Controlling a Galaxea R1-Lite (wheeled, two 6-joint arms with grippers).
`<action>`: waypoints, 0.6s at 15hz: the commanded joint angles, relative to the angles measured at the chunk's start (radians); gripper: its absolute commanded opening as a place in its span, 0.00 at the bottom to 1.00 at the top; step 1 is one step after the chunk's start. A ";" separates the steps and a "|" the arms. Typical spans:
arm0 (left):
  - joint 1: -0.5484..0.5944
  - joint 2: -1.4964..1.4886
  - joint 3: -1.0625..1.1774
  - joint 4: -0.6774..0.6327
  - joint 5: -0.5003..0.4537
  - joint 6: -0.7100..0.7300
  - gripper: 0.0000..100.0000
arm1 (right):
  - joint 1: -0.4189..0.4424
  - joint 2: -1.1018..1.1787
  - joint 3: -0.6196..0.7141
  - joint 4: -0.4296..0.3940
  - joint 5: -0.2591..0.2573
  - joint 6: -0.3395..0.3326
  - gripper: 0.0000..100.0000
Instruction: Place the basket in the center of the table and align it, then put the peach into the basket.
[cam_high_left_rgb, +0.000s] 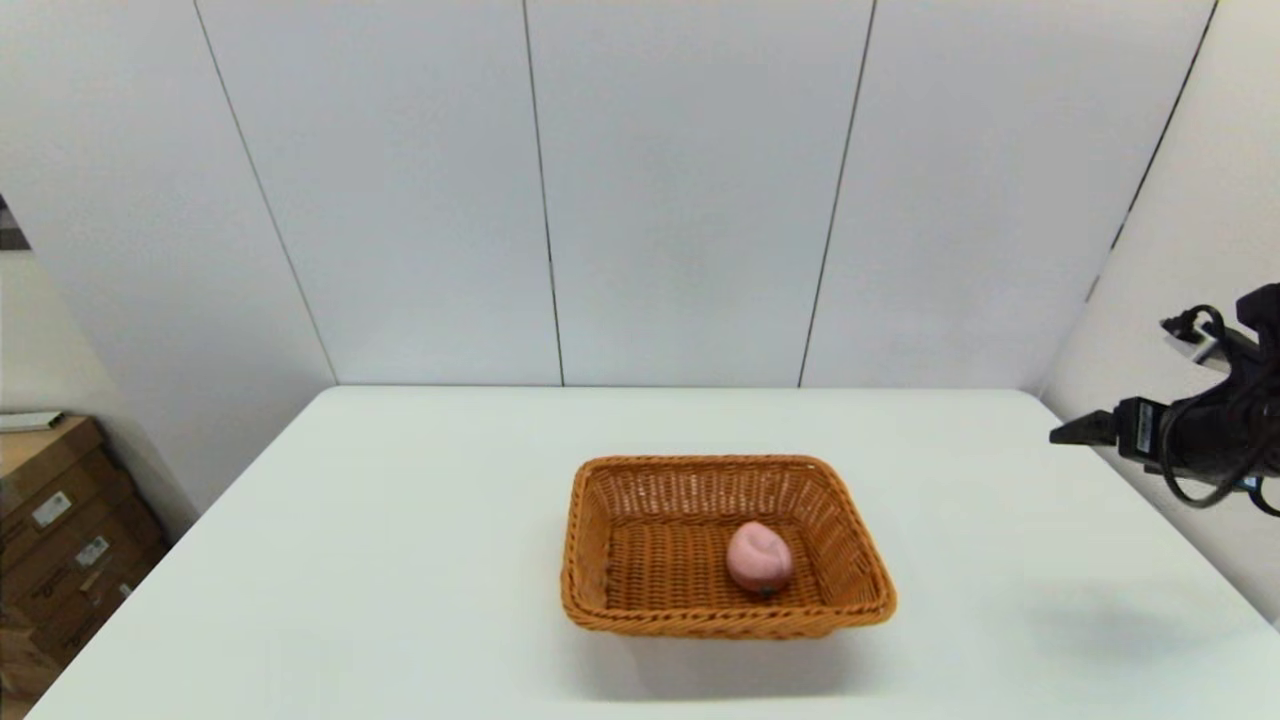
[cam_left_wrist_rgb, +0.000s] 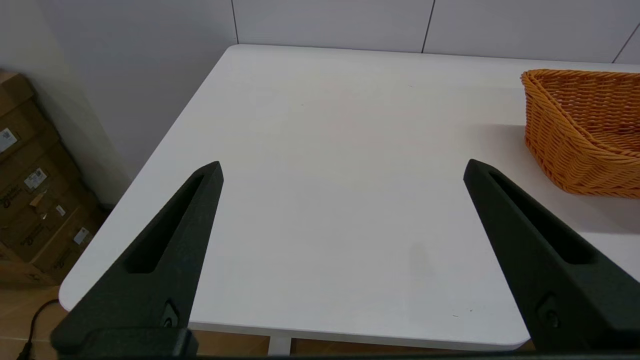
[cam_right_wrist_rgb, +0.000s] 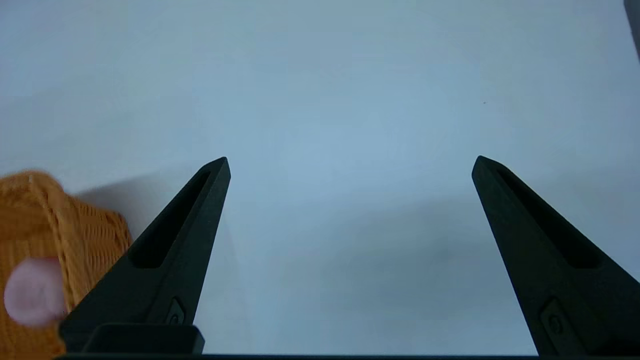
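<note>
Orange-brown woven basket (cam_high_left_rgb: 640, 540), pink peach (cam_high_left_rgb: 759, 556), white table (cam_high_left_rgb: 400, 520).

Cardboard boxes (cam_high_left_rgb: 55, 530) stacked on floor, left; white wall panels (cam_high_left_rgb: 680, 190) behind.

The basket (cam_high_left_rgb: 727, 545) sits near the middle of the table (cam_high_left_rgb: 400, 520), the peach (cam_high_left_rgb: 759, 557) inside it, toward its right front. My right gripper (cam_right_wrist_rgb: 350, 165) hangs above the table's right edge, well apart from the basket.

Head cam looks forward and down over the whole table (cam_high_left_rgb: 400, 520), basket (cam_high_left_rgb: 725, 545) near the middle. Left wrist cam sits low off the table's left-front corner; right wrist cam hovers over its right side. All three catch the basket.
</note>
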 joint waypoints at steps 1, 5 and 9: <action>0.000 0.000 0.000 0.001 0.001 -0.001 1.00 | -0.066 -0.202 0.134 0.005 0.126 -0.104 1.00; 0.000 0.000 0.000 -0.001 0.001 -0.004 1.00 | -0.043 -0.381 0.224 0.090 0.195 -0.115 1.00; 0.000 0.000 0.000 -0.001 0.001 -0.004 1.00 | -0.043 -0.470 0.243 0.142 0.221 -0.116 1.00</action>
